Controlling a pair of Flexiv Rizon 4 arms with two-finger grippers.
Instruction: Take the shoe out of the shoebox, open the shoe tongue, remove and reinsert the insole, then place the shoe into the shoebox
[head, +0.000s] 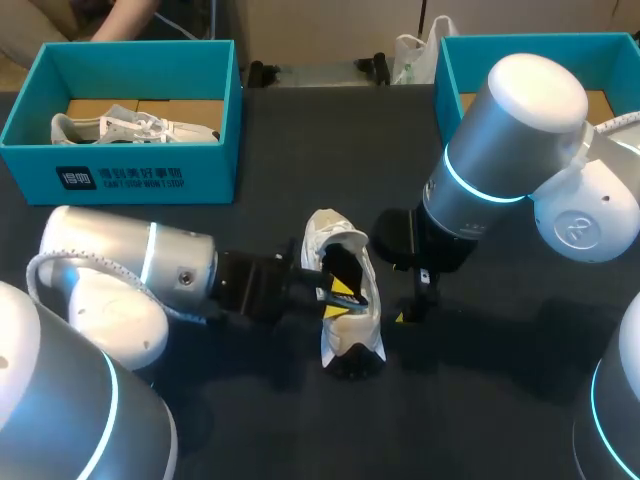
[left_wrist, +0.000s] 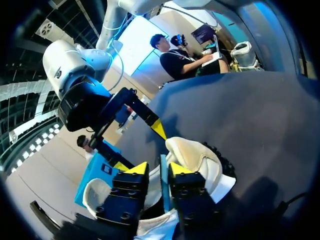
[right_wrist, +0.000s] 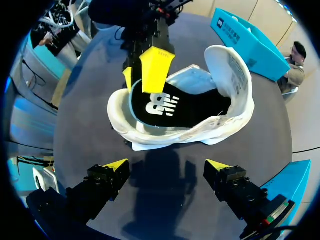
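Clamps left gripper (left_wrist: 159, 170) on insole of light, floppy white mesh sneaker (right_wrist: 170, 136), likely firmest hold; poises right gripper (right_wrist: 167, 165) splayed at three o'clock.

Twin arms, glossy silver-grey cylinder shells.
Noted: left silver-grey arm (head: 130, 265) and right silver-grey arm (head: 500, 150) each carry a thin glowing cyan ring (head: 480, 190); past the ring, black wrist blocks, black fingers (right_wrist: 102, 185), yellow tips; behind it, pale cables.
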